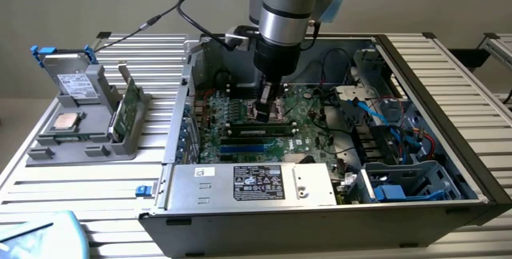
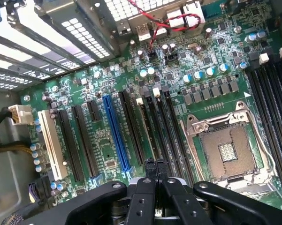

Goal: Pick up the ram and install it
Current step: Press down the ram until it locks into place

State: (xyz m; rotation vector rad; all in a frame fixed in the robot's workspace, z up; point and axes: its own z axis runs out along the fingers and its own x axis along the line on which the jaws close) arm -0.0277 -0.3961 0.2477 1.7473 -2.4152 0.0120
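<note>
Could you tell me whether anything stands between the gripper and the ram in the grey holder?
Yes. The shut gripper sits low inside the computer case, over the motherboard; the case's side wall rises between it and the ram standing in the holder outside, on the exterior view's left.

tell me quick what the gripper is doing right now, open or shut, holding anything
Gripper: shut, fingers pressed together with nothing between them, above the green motherboard inside the open grey computer case.

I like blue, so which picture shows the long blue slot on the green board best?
The wrist view: the blue slot lies close and plain beside the black slots. In the exterior view it is just a thin blue strip near the power supply.
</note>
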